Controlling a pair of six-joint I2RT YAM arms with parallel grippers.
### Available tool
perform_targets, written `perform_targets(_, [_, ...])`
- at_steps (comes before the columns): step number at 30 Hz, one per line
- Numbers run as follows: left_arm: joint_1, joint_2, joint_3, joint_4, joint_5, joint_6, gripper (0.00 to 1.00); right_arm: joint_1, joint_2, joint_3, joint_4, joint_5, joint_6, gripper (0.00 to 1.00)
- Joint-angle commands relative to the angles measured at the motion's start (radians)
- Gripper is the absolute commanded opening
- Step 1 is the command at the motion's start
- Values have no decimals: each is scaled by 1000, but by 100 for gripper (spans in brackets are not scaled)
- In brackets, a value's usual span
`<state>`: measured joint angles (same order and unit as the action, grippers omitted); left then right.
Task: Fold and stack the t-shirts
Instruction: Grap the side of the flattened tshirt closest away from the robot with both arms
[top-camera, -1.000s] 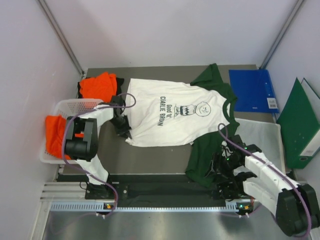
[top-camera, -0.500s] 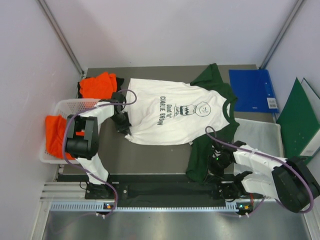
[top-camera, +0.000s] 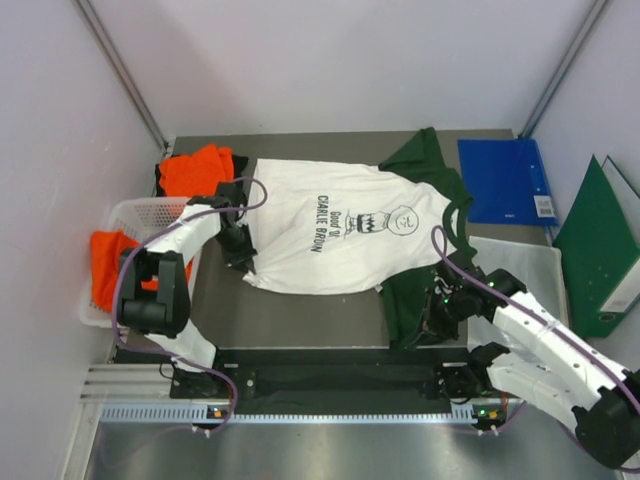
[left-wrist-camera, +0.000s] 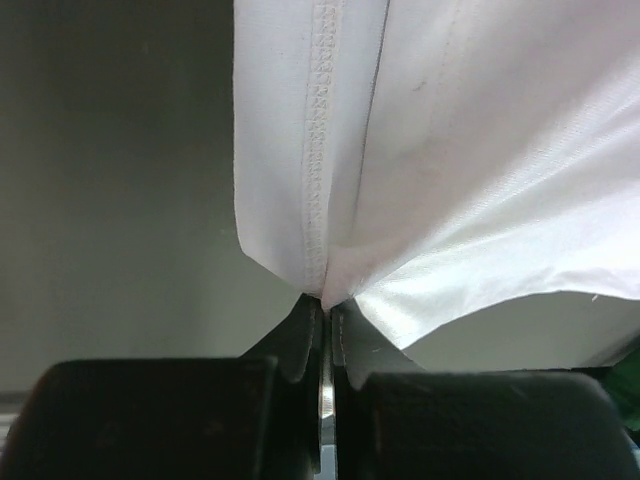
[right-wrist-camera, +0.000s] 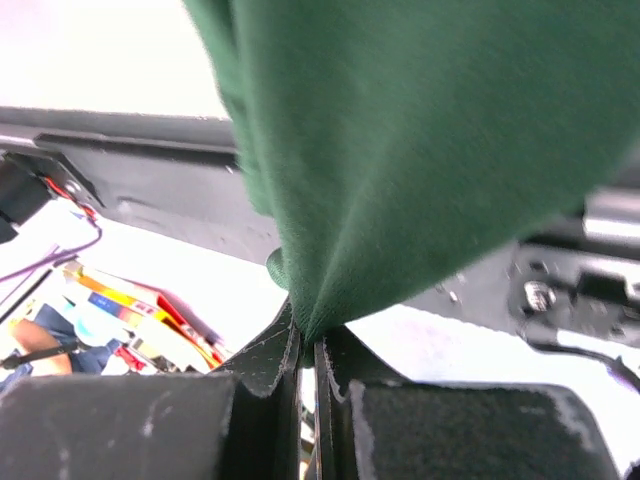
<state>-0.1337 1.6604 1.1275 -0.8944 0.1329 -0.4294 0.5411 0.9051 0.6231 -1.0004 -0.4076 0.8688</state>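
Left hand (left-wrist-camera: 325, 312) grips t-shirt (top-camera: 345, 245) hem; right hand (right-wrist-camera: 308, 345) grips green sleeve (right-wrist-camera: 420, 150); print (top-camera: 325, 222): "CHARLIE BROWN".

The white-fronted t-shirt (top-camera: 300, 250) carries black print reading "Good Ol' CHARLIE BROWN".

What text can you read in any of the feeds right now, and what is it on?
"Good 'Ol CHARLIE BROWN": black print on the white front of the t-shirt, lying sideways in the top view.
White label on the blue folder: too small to read.
Left wrist and right wrist views: no text to be seen.
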Motion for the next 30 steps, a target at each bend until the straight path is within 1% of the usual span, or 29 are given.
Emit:
perform_targets(1, [-1, -76, 2, -127, -22, -23, 0, 11, -72, 27, -188, 23, 15, 0])
perform_targets(5, [0, -145, -58, -173, -36, -40, 0, 10, -123, 17, -292, 36, 7, 0])
perform_targets(8, [2, -204, -92, -207, -55, -58, 0, 10, -159, 50, -354, 73, 13, 0])
perform_targets(10, [3, -231, -103, -225, -73, -65, 0, 10, -182, 102, -414, 111, 16, 0])
perform_targets(12, [6, -246, -112, -233, -95, -66, 0, 11, -193, 151, -432, 131, 19, 0])
perform_targets(16, [16, -232, -112, -250, -108, -60, 0, 11, -192, 216, -431, 104, 61, 0])
perform_targets(20, [17, -225, -77, -247, -113, -60, 0, 10, -134, 369, -425, 168, 50, 0])
perform_targets(22, [17, -218, -40, -244, -108, -60, 0, 8, -104, 415, -414, 238, 21, 0])
perform_targets(23, [17, -215, -26, -241, -104, -58, 0, 8, -74, 465, -402, 257, 7, 0])
perform_targets(27, [17, -212, 37, -230, -73, -57, 0, 5, 21, 578, -357, 343, -65, 0])
perform_targets(30, [17, -200, 78, -215, -61, -52, 0, -15, 101, 644, -319, 362, -131, 0])
